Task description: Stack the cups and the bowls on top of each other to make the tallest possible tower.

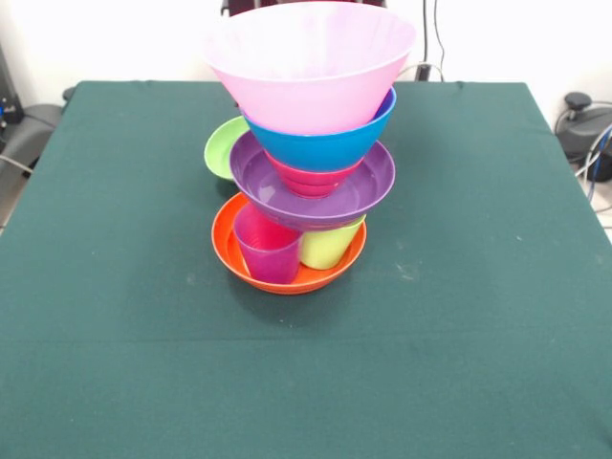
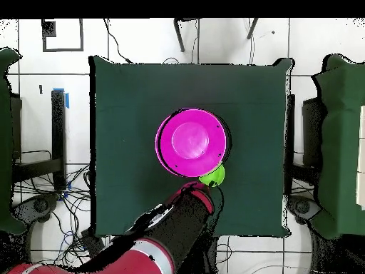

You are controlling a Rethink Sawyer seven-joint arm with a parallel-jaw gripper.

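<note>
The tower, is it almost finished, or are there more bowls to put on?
Mostly built. The tower has an orange bowl at the bottom holding a purple cup and a lime cup, then purple, red, blue and pink bowls. A green bowl sits behind, seemingly unstacked. The arm is nearby; its gripper isn't clear.

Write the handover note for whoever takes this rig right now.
Tool: fingers not visible; the arm reaches in near the tower.
Tower, mid-table, from the bottom: orange bowl holding the purple cup and lime green cup, then purple bowl, red bowl, blue bowl, pink bowl on top.
Green bowl sits tilted behind the stack, not clearly part of it.
Left: place the green bowl; no other pieces are visible.
</note>
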